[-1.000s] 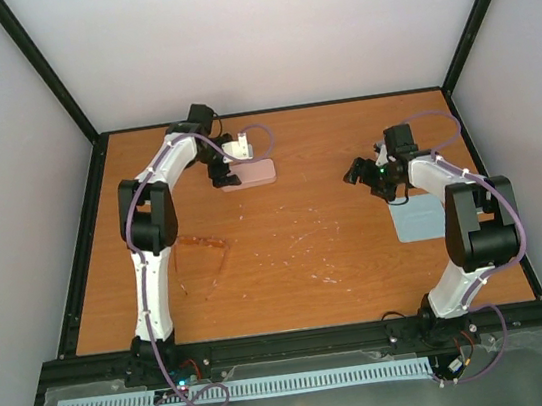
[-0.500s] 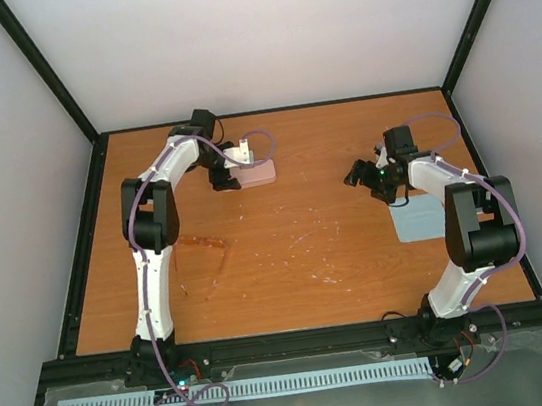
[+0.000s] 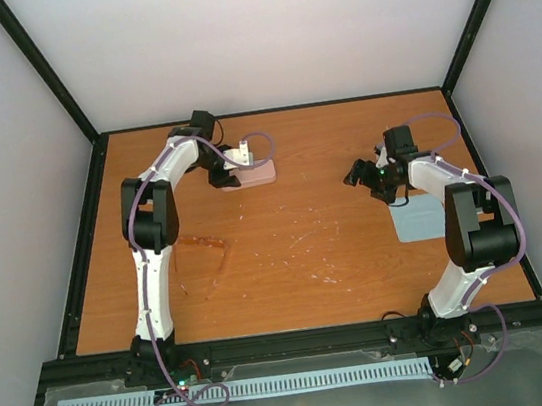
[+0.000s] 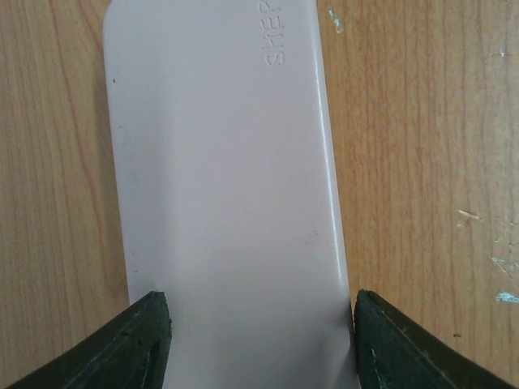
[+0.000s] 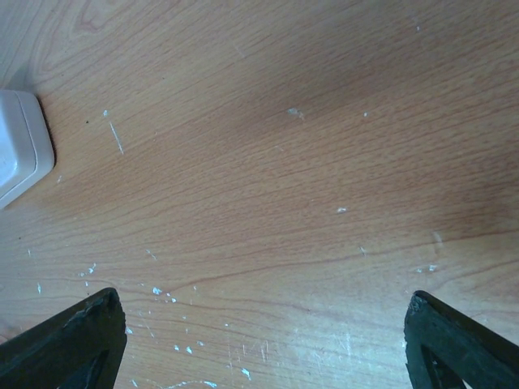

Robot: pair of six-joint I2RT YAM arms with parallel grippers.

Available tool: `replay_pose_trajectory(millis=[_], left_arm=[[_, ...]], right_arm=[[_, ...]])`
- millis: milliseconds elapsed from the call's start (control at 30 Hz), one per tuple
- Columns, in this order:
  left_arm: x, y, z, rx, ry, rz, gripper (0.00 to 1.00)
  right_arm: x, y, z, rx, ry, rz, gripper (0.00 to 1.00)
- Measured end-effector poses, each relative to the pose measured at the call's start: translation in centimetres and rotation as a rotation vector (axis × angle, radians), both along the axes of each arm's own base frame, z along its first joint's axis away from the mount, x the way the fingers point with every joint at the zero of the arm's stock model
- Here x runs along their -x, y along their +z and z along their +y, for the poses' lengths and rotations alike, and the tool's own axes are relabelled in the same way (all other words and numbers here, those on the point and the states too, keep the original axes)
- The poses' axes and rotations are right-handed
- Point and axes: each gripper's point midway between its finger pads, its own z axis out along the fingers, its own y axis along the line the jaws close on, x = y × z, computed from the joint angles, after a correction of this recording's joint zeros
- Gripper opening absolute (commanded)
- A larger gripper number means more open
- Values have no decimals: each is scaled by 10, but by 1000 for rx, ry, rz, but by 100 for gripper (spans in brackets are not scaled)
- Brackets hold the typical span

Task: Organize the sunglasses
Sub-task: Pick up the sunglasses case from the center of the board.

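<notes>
From above, the left gripper (image 3: 226, 177) sits at the left end of the pink case (image 3: 252, 173), upper left of centre on the table (image 3: 303, 289). The sunglasses (image 3: 201, 241) lie open lower down, left of centre, just beside the left arm and well apart from the case. The right gripper (image 3: 360, 172) hovers right of centre, near the blue cloth (image 3: 420, 218).

From the left wrist, the case (image 4: 223, 178) runs up the middle of the frame and the two fingers (image 4: 134, 344) stand at narrow spread on either side of its near end, right against its edges — whether they press it I cannot tell.

From the right wrist, the gripper (image 5: 263, 316) is spread wide over bare wood — only a corner of the case (image 5: 18, 146) shows at the left edge.
</notes>
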Motion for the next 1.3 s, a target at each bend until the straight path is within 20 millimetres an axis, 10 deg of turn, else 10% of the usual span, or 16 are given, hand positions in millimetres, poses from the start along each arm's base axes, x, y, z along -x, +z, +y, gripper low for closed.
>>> replay_pose_trajectory(millis=[233, 533, 1300], left_arm=[[5, -1, -1, 16, -3, 16, 50], [8, -2, -4, 52, 14, 31, 85], [-7, -5, 8, 56, 60, 13, 91]], right_arm=[[0, 0, 0, -2, 0, 0, 90], [0, 0, 1, -9, -2, 4, 92], [-2, 1, 3, -29, -12, 2, 92]])
